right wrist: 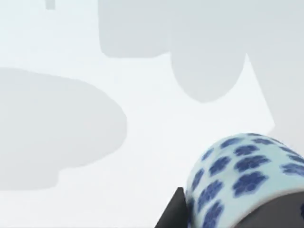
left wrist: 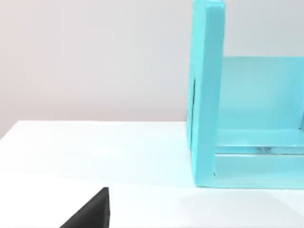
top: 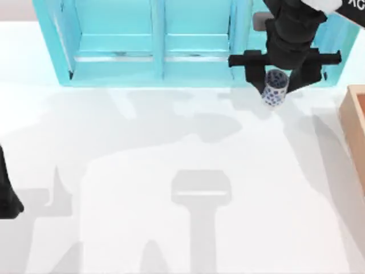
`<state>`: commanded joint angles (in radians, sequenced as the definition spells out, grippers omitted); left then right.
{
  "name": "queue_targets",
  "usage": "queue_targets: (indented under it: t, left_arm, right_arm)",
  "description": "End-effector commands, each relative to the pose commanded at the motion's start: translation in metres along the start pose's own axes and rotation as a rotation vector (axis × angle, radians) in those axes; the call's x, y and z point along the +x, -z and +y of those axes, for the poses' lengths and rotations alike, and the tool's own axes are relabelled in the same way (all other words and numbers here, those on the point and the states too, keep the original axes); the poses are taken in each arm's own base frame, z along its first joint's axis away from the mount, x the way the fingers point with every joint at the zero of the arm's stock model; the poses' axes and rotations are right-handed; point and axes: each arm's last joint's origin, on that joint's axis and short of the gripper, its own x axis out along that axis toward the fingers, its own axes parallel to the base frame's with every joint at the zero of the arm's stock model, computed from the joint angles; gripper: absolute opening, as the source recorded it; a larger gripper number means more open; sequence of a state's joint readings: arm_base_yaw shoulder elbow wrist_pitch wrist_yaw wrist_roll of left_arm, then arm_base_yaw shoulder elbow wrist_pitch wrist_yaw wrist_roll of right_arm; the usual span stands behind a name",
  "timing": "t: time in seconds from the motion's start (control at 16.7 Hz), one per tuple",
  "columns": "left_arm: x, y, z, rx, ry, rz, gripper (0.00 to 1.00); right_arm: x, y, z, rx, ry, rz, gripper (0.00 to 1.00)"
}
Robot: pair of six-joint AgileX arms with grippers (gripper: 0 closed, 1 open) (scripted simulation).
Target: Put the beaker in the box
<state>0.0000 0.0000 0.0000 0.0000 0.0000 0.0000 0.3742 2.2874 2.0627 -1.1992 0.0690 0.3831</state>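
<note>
Your right gripper (top: 278, 85) sits at the back right of the table, just in front of the turquoise shelf unit (top: 154, 51); its two black fingers stand either side of the beaker (top: 275, 87) and are closed on it; the right wrist view confirms this, with the speckled cup (right wrist: 242, 175) pressed close against a dark finger (right wrist: 173, 213) and the white table (right wrist: 142, 118) well below it, so judge the beaker lifted clear rather than resting. The beaker hangs beneath the gripper with its long axis running roughly up and down, tilted a little toward the near edge as the top view shows it.

The relation that matters to you: the box (top: 355, 128) lies to the right of the held beaker and somewhat nearer the front, at the right edge of the table, with its tan wall and orange-brown inside only partly in sight; the two stand apart, with bare table between. The coming move is therefore a carry rightward and forward, ending above the box opening before release; watch the near wall of the box, since a low carry could clip it.

Your left arm (top: 7, 194) is parked at the far left edge of the table, well away from the beaker; whether its gripper is open cannot be told.
</note>
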Motion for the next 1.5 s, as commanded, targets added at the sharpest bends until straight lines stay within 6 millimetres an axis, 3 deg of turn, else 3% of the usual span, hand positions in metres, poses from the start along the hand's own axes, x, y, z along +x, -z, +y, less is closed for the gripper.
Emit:
queue_targets:
  t: [0.12,0.42,0.6,0.78,0.9,1.02,1.32,1.5]
  left_arm:
    - [0.0,0.0,0.0,0.0,0.0,0.0,1.0]
    - [0.0,0.0,0.0,0.0,0.0,0.0,1.0]
    - [0.0,0.0,0.0,0.0,0.0,0.0,1.0]
    - [0.0,0.0,0.0,0.0,0.0,0.0,1.0]
    - [0.0,0.0,0.0,0.0,0.0,0.0,1.0]
    - [0.0,0.0,0.0,0.0,0.0,0.0,1.0]
    - [0.0,0.0,0.0,0.0,0.0,0.0,1.0]
    - [0.0,0.0,0.0,0.0,0.0,0.0,1.0]
  right_arm:
    - [-0.015,0.001,-0.047,0.004,0.001,0.005,0.0]
    - [-0.045,0.022,-0.138,0.012,-0.007,0.006,0.0]
    - [-0.07,0.062,-0.208,0.016,0.002,-0.005,0.0]
    - [-0.087,0.109,-0.253,0.012,0.009,-0.019,0.0]
    - [-0.093,0.13,-0.267,0.01,0.005,-0.031,0.0]
    - [-0.095,0.138,-0.272,0.008,0.0,-0.041,0.0]
    - [-0.094,0.137,-0.271,0.008,0.0,-0.038,0.0]
    - [-0.074,0.137,-0.271,0.009,-0.003,-0.029,0.0]
